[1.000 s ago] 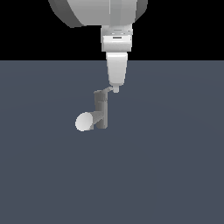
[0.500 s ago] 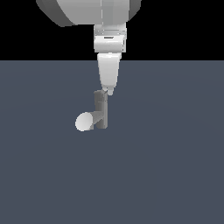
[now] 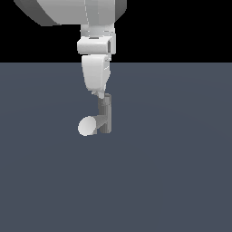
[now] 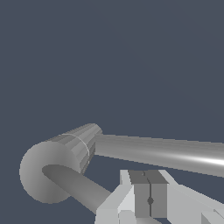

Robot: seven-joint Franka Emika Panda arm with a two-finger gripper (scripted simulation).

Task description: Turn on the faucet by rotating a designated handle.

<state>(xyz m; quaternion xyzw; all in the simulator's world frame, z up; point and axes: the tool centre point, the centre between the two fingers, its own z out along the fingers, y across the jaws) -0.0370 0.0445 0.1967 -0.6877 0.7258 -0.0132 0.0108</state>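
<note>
No readable text, labels, brands, numbers or signs appear on any surface in either view.

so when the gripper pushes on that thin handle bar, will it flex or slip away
The handle looks like a rigid grey metal bar, so it probably won't flex. Joined to the round cap, it will likely pivot rather than slide. Its smooth rounded surface may let the shut gripper slip along it. The faucet looks fixed upright.

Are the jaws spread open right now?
No: in the wrist view the gripper has its two dark pads pressed flat together beside the faucet.
</note>
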